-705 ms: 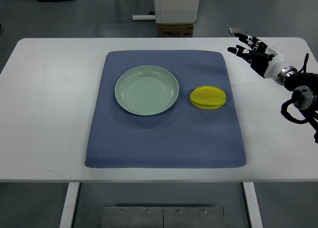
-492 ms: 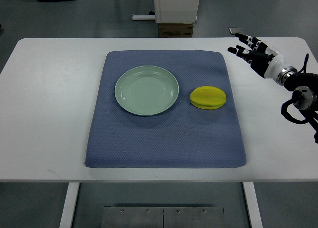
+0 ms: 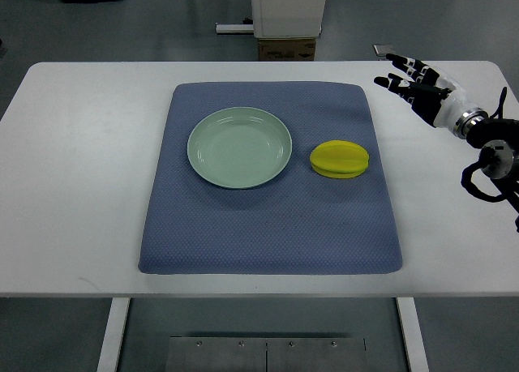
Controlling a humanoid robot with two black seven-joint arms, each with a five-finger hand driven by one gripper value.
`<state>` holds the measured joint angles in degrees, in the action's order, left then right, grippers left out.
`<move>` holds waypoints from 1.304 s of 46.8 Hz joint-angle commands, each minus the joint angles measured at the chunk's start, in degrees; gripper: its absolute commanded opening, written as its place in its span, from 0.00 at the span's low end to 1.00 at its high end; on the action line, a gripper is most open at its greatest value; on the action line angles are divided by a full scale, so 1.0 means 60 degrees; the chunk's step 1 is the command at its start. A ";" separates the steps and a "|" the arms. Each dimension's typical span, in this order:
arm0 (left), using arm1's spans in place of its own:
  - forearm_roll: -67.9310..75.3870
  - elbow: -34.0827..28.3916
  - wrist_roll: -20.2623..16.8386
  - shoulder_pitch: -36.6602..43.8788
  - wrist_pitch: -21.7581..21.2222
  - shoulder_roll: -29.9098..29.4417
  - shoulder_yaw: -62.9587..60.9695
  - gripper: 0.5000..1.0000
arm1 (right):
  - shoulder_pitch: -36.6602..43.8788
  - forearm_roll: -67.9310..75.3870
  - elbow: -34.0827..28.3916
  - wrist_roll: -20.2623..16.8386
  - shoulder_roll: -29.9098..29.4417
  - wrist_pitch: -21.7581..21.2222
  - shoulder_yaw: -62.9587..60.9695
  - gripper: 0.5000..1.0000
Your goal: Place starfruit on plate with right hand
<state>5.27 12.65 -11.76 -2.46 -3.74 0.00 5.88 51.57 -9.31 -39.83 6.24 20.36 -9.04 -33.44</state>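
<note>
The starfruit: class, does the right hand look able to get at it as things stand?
Probably yes: the right hand, fingers spread, is apart from the starfruit, with only bare table and mat between.

A bright yellow starfruit [image 3: 340, 159] lies on a slate-blue mat [image 3: 272, 218] with a fine dotted weave. The plate [image 3: 239, 147] is pale green, the table [image 3: 73, 169] white. The right hand [image 3: 422, 92] is black and white.

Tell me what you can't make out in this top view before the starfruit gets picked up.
- Right hand: its arm is cut off by the right edge.
- Left arm: not in the top view at all.
- Starfruit: its underside is hidden against the mat.
- Box beyond the table: print too small to read.
</note>
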 commanded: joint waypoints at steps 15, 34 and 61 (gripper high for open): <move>0.0000 0.0000 -0.0002 0.0014 -0.0007 0.0000 0.0001 1.00 | 0.0019 -0.0015 0.0003 0.0322 0.0181 0.0013 0.0036 1.00; 0.0000 0.0000 -0.0002 0.0014 0.0008 0.0000 0.0001 1.00 | 0.0019 -0.0015 0.0398 0.0718 0.0224 0.0057 0.0051 1.00; 0.0000 0.0000 -0.0002 0.0014 0.0008 0.0000 0.0001 1.00 | 0.0078 -0.0015 0.0428 0.0806 0.0429 -0.0236 -0.0022 1.00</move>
<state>5.25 12.66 -11.78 -2.37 -3.69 0.00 5.83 52.16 -9.41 -36.96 10.67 22.27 -10.09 -33.35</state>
